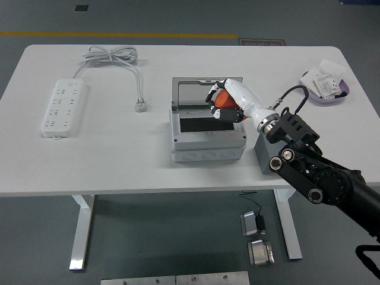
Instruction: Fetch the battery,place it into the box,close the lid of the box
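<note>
My right hand is shut on the orange battery and holds it just above the back right part of the grey box. The box stands at the table's middle with its clear lid tilted up and back, and its dark inside shows. Behind my forearm sits the grey block holder that carried the battery; most of it is hidden. The left arm does not appear.
A white power strip lies at the far left with its cable and plug trailing toward the box. A purple dish with white packets sits at the back right corner.
</note>
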### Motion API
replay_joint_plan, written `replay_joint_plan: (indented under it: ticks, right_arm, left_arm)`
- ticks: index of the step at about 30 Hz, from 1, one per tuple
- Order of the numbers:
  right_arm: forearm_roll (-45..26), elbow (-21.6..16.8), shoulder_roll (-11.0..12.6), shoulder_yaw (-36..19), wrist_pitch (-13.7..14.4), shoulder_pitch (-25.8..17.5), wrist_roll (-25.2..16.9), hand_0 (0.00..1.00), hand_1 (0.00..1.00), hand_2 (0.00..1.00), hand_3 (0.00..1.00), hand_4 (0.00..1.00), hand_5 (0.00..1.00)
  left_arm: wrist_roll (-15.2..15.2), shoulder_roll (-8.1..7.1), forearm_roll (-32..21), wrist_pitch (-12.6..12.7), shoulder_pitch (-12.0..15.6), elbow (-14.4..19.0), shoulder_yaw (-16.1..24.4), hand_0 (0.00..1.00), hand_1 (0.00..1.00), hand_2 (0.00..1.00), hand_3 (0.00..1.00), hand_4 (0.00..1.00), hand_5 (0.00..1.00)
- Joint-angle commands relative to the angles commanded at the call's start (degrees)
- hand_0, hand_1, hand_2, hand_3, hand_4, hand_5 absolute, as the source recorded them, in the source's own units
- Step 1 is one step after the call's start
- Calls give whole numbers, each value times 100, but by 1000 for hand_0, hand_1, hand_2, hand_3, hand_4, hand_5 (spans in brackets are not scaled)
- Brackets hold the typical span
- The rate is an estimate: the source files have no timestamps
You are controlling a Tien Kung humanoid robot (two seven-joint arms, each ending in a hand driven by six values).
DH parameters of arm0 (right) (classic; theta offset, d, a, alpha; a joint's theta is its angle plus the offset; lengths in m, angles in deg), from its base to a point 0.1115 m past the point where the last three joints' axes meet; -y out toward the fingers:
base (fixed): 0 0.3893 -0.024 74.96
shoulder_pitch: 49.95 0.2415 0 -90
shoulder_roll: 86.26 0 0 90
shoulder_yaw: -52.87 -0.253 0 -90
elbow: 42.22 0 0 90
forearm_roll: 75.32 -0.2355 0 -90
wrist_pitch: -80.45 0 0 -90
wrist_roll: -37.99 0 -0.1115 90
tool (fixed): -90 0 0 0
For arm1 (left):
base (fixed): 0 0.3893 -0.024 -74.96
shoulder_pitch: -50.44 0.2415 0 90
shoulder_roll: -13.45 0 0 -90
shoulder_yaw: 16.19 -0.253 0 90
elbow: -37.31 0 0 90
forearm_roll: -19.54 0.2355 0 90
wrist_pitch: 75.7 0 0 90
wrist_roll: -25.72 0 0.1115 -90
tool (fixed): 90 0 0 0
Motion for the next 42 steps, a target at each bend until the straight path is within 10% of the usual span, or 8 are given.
replay_joint_plan:
  ticks: [10, 30, 31, 42]
  right_arm:
    - [-129, 629, -390, 581, -17, 482, 63, 237, 246, 289, 284, 37, 2]
    - [-506, 1013, -417, 718, -185, 522, -240, 238, 264, 287, 284, 51, 2]
    - [-508, 1017, -419, 717, -188, 524, -243, 468, 470, 545, 663, 394, 177]
    - [-556, 1049, -458, 691, -273, 554, -293, 635, 586, 611, 699, 517, 220]
  left_arm:
    - [1, -45, -75, -5, -56, 8, -103, 646, 688, 658, 683, 748, 138]
    - [10, -63, -14, -22, -115, 13, -93, 646, 689, 659, 683, 748, 143]
    - [10, -63, -7, -22, -116, 14, -87, 646, 689, 658, 683, 747, 142]
    - [8, -59, -22, -22, -115, 14, -118, 646, 689, 657, 684, 747, 141]
